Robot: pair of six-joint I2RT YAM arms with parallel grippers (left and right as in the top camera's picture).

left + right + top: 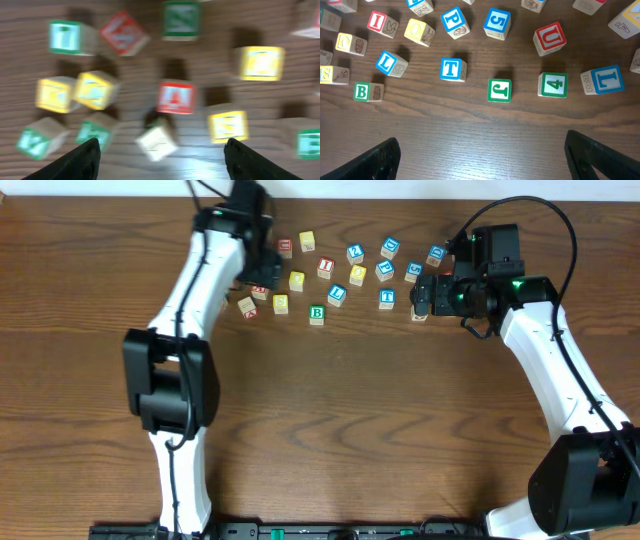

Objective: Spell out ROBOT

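Blue-lettered T cube (452, 69) sits untouched on the table (480, 125) — left gripper (161, 152) and right gripper (485, 150) both spread wide, holding nothing.

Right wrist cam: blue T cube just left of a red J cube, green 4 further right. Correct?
No. The J cube is green, not red, per the right wrist view. The blue T cube is just left of it, with the green 4 cube further right.
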